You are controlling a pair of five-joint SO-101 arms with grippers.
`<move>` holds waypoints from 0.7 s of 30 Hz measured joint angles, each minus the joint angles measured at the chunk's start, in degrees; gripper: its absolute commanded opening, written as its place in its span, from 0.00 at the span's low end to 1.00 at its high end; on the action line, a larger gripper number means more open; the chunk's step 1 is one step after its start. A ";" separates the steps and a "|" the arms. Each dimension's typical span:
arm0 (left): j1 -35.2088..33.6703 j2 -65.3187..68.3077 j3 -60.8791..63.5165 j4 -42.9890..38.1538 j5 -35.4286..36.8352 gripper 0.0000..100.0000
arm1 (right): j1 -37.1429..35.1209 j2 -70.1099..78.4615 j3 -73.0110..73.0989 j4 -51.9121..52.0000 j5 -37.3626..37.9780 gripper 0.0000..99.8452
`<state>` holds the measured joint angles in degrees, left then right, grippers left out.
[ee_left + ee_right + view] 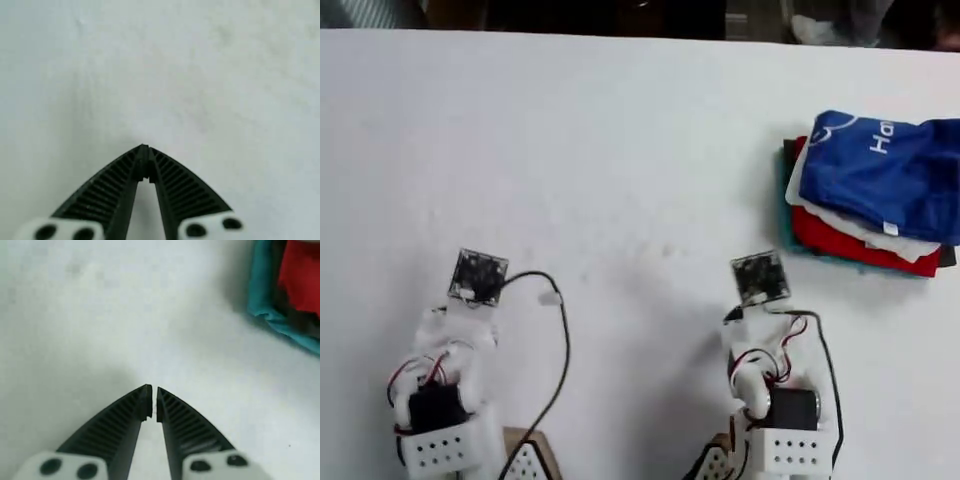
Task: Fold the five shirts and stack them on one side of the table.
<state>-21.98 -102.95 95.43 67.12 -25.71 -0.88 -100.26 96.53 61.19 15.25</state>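
Five shirts in one pile, both pincers closed on nothing

Five colours are seen in the stack (875, 195), which lies at the right edge of the white desk (620, 150), a little toward the far side. A blue shirt (880, 175) with white print is on top and lies a bit crooked over the others. Under it a white shirt (840, 222) shows as a thin band, then comes a red shirt (850, 245). A teal shirt (261, 290) sticks out along the side of the pile that faces the arms, and a dark shirt (790, 155) shows at the corner, between the teal and the red.

Both arms are at the near edge of the desk, well apart from each other. The left arm (445, 380) is far from the stack, and a black cable (563, 350) hangs in a loop beside it. The left pincer (144, 150) has its tips pressed together over bare desk and holds nothing.

The right arm (765, 370) is the one nearer to the stack, but it does not touch it. The right pincer (151, 392) is almost fully closed, with only a thin slit between the tips, and it is empty too. In the right wrist view the edge of the pile is near the pincer, off to one side.
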 measured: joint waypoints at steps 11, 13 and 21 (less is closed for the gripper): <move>18.99 -0.09 0.44 5.80 28.04 0.03 | -3.87 0.18 0.09 8.97 -9.67 0.02; 20.75 -0.09 0.44 5.89 29.36 0.03 | -3.78 -0.35 0.09 9.93 -8.88 0.02; 21.80 -0.09 0.44 6.24 21.19 0.03 | 0.26 -0.44 0.09 10.20 -8.53 0.02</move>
<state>-0.18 -103.03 95.87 73.36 -4.53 -0.62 -100.70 96.62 71.38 6.73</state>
